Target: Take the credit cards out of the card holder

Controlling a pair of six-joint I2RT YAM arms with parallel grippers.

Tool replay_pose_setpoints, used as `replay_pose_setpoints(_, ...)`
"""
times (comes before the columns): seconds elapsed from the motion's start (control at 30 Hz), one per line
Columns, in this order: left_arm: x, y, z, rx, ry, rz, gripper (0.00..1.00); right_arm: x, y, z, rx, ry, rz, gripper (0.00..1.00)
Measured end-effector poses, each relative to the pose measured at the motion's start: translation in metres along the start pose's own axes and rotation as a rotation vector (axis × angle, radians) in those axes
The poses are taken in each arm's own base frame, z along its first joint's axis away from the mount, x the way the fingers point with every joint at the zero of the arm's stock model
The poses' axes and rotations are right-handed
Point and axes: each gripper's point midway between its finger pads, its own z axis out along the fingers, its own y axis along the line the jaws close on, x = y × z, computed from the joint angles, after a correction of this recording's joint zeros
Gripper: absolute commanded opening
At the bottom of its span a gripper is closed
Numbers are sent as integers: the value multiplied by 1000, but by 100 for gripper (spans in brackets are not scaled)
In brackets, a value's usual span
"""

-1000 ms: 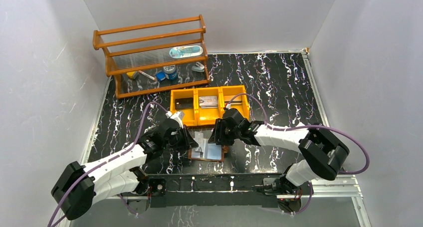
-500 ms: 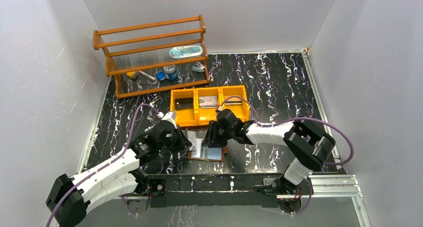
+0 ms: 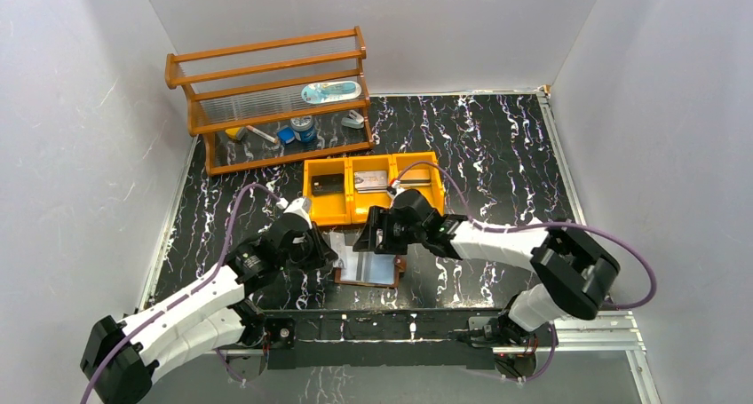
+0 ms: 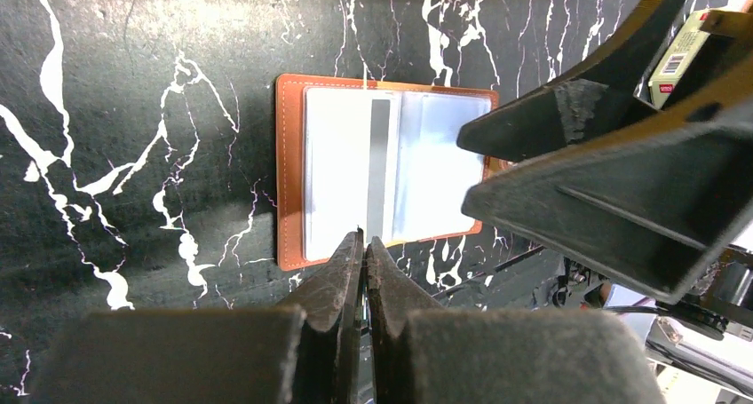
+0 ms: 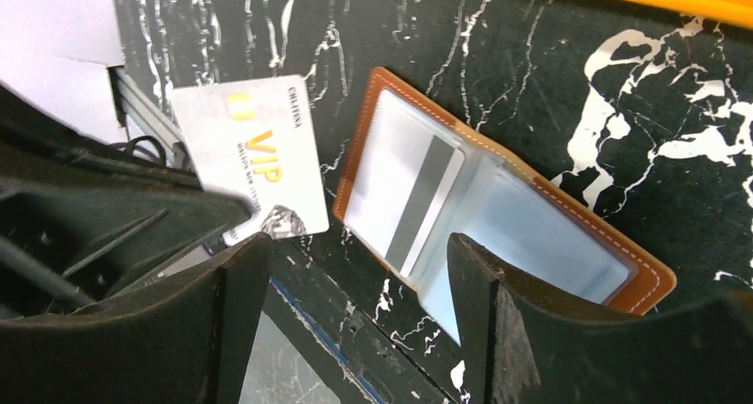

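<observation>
The brown card holder (image 3: pixel 368 281) lies open on the black marble table, near the front edge. One credit card with a grey stripe (image 4: pixel 380 169) sits in its left sleeve (image 5: pixel 417 200). My left gripper (image 4: pixel 364 237) is shut on a white credit card marked VIP (image 5: pixel 249 160), gripped at its edge. It holds that card (image 3: pixel 337 242) tilted just left of the card holder (image 4: pixel 291 191). My right gripper (image 5: pixel 360 244) hovers open over the holder's far side with nothing between its fingers (image 4: pixel 577 120).
An orange three-compartment tray (image 3: pixel 373 212) with cards in it stands just behind the holder. A wooden rack (image 3: pixel 266 102) with small items sits at the back left. The metal rail (image 3: pixel 426 320) runs along the front edge.
My right gripper's jaws have spread wider and it has shifted a little to the left over the holder. The left gripper stays shut on the white card beside the holder.
</observation>
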Motion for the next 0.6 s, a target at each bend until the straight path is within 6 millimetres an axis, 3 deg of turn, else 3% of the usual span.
replay_pose_setpoints(0.13, -8, -3, -5, 2, -16, 18, 0, -6, 10, -16, -66, -68, -46, 86)
replay_pose_setpoints(0.4, -24, -8, -13, 74, -25, -11, 0, -10, -13, -46, -69, -203, -48, 92)
replay_pose_setpoints(0.6, -31, -37, -17, 280, 6, -51, 0, -28, -14, -64, -109, -274, -17, 87)
